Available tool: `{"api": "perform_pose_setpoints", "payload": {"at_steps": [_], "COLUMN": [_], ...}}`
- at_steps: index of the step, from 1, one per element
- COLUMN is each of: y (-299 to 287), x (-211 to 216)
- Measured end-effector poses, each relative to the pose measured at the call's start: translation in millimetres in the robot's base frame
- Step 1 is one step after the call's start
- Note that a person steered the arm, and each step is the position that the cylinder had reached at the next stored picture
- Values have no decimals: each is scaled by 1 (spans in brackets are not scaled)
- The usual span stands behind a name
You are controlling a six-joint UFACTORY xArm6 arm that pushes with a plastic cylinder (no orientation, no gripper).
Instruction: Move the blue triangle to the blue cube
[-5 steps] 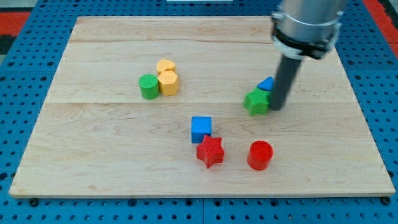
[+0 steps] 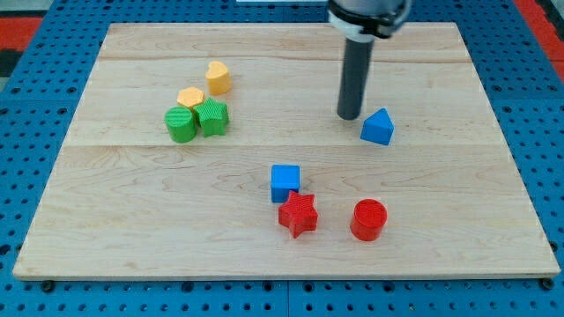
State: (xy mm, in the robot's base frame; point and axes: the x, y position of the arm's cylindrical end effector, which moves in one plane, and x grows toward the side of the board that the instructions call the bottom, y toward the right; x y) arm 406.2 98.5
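Note:
The blue triangle [image 2: 377,127] lies right of the board's middle. The blue cube [image 2: 285,181] sits lower and to the left of it, well apart, touching a red star [image 2: 298,214] below it. My tip [image 2: 349,116] rests on the board just to the upper left of the blue triangle, with a small gap between them. The dark rod rises from there to the arm at the view's top.
A red cylinder [image 2: 368,219] stands right of the red star. At the upper left sit a green cylinder [image 2: 181,124], a green block [image 2: 211,116], a yellow hexagon [image 2: 190,97] and another yellow block [image 2: 218,77]. The wooden board [image 2: 106,238] lies on a blue pegboard.
My tip has moved from the triangle's right side to its upper left. The green star no longer sits against the triangle; a green block now lies in the left cluster, and the yellow blocks have shifted.

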Motion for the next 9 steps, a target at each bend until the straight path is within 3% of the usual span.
{"api": "perform_pose_setpoints", "payload": {"at_steps": [1,2,5,6,9], "y": [36,76,111,149,-5], "x": [20,16,-14,18,49]}}
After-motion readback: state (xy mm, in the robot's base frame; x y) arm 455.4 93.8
